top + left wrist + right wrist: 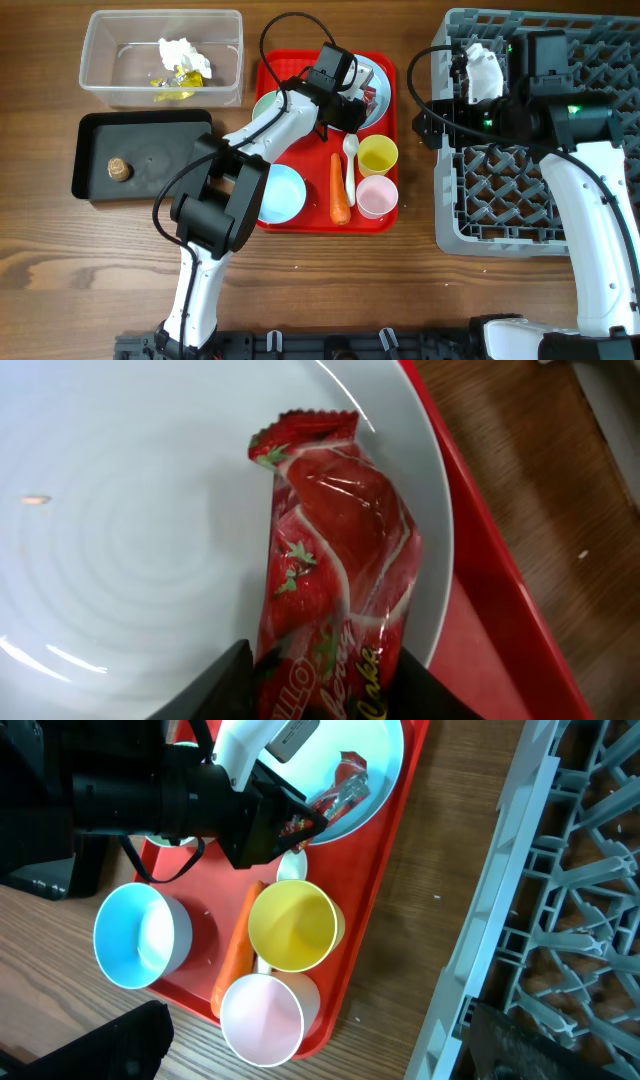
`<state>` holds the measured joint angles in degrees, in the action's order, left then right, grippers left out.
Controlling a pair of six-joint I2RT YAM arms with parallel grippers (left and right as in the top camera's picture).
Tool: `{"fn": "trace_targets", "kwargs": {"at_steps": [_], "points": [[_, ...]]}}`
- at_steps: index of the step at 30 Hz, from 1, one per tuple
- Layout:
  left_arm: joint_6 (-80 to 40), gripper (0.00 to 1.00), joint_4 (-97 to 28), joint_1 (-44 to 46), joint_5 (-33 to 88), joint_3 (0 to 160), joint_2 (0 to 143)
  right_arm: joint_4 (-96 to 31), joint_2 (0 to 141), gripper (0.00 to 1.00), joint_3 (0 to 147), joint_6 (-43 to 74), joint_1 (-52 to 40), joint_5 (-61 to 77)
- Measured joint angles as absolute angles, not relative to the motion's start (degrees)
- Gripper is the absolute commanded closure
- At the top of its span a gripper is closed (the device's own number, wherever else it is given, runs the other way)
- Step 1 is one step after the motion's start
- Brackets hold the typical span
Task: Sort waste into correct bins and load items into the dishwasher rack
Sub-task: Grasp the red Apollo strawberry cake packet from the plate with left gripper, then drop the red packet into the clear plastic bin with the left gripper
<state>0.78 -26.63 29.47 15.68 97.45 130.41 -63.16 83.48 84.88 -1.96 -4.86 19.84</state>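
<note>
A red strawberry wrapper lies on the light-blue plate at the back of the red serving tray. My left gripper is closing on the wrapper's near end, one black finger on each side. Also on that tray are a carrot, a white spoon, a yellow cup, a pink cup and two bowls, one pale blue and one pale green. My right gripper hangs open and empty at the left edge of the grey dishwasher rack.
At the back left stands the clear tub, which holds a white tissue and yellow wrappers. In front of it the black tray holds a brown lump. Bare wood separates the red tray from the rack.
</note>
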Motion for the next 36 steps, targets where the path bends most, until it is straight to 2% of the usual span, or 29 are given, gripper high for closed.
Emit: {"fn": "trace_targets", "kwargs": {"at_steps": [6, 22, 30, 36], "points": [[0.73, 0.96, -26.52, 29.47, 18.11, 97.45, 130.41, -63.16, 83.48, 0.03, 84.88, -1.96, -4.86, 19.84], [-0.58, 0.96, -26.85, 27.11, 19.16, 99.11, 126.63, -63.16, 83.48, 0.03, 84.88, -1.96, -4.86, 19.84], [-2.5, 0.96, -25.56, 16.84, 10.55, 102.13, 115.11, -63.16, 83.48, 0.03, 84.88, -1.93, -4.86, 19.84], [-2.72, 0.96, -25.04, 7.84, 3.77, 102.24, 116.73, -63.16, 83.5, 0.03, 84.88, -1.96, -4.86, 19.84]]}}
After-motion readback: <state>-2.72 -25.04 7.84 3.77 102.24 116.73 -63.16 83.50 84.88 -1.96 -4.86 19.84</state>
